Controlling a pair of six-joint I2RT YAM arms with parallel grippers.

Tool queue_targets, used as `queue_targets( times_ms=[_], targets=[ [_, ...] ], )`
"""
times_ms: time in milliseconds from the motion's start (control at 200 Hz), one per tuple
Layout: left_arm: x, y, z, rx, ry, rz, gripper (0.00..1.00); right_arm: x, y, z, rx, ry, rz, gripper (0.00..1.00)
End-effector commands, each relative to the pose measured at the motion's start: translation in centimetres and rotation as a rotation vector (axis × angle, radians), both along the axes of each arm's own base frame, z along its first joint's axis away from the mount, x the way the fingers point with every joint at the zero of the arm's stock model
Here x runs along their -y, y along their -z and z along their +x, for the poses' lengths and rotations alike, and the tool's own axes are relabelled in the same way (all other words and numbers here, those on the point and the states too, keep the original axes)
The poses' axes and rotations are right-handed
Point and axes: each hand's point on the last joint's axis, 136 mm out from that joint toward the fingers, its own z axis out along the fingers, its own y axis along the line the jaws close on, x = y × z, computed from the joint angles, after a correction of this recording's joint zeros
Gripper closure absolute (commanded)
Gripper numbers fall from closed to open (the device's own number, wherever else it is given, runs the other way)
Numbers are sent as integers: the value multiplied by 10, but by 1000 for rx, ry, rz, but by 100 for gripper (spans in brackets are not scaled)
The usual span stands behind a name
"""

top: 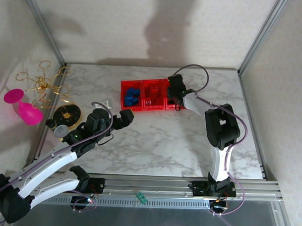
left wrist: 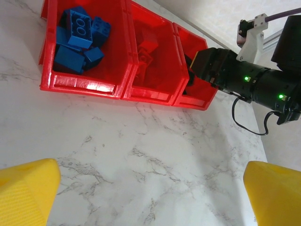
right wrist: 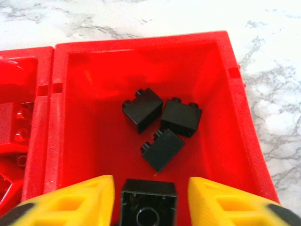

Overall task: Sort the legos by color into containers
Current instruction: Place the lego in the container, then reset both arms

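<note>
Veined glossy marble table [top: 165, 138]. Three joined translucent red containers [left wrist: 80, 84] sit upper centre: blue legos [left wrist: 77, 40] frame-left, red legos [left wrist: 146, 52] middle, black legos [right wrist: 162, 149] frame-right. Left gripper [left wrist: 150, 197]: ribbed yellow jaws spread wide. Right gripper [right wrist: 150, 197]: jaws parted, flanking one hollow black brick [right wrist: 148, 202] without contact.

Three red bins [left wrist: 84, 85]; four black bricks [right wrist: 142, 109].

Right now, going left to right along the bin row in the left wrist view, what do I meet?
left bin holding the blue legos → middle bin holding red legos → third bin → right arm, reaching in over that third bin.
</note>
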Motion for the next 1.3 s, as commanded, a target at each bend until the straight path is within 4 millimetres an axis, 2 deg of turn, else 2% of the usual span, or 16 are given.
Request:
queue_targets(
  times_ms=[0, 140, 260, 380, 426, 456, 531, 676, 806, 951, 1081, 1131, 1216, 1297],
  targets=[
    [-7, -6, 5, 45, -39, 37, 0, -2, -42, 9, 97, -5, 27, 45],
    [-11, -8, 7, 61, -59, 50, 0, 8, -64, 0, 120, 4, 52, 34],
    [-13, -16, 11, 84, -74, 58, 0, 21, -87, -20, 169, 19, 79, 23],
    [-24, -21, 14, 103, -119, 99, 0, 44, -104, -47, 218, 67, 98, 9],
    [-31, -22, 15, 112, -150, 121, 0, 56, -107, -59, 239, 100, 92, 2],
    [-37, -22, 16, 120, -176, 138, 0, 66, -110, -67, 259, 127, 85, 1],
    [-57, -22, 18, 148, -258, 201, 0, 100, -105, -88, 280, 225, 70, 1],
    [-109, -16, 22, 196, -481, 357, 0, 166, -80, -125, 322, 405, -6, 1],
    [-156, -5, 25, 238, -673, 506, 0, 207, -61, -149, 395, 492, -92, 1],
    [-198, 22, 30, 243, -788, 614, 0, 238, -43, -154, 427, 548, -110, 1],
    [-221, 46, 34, 276, -839, 637, 0, 243, -27, -144, 459, 512, -71, 1],
    [-224, 51, 37, 302, -832, 622, 0, 244, -22, -139, 467, 494, -44, 1],
    [-214, 48, 43, 409, -757, 576, 0, 242, -19, -129, 479, 449, -18, 1],
    [-209, 51, 53, 456, -708, 562, 0, 235, -30, -123, 552, 384, 3, 1]
  ],
)
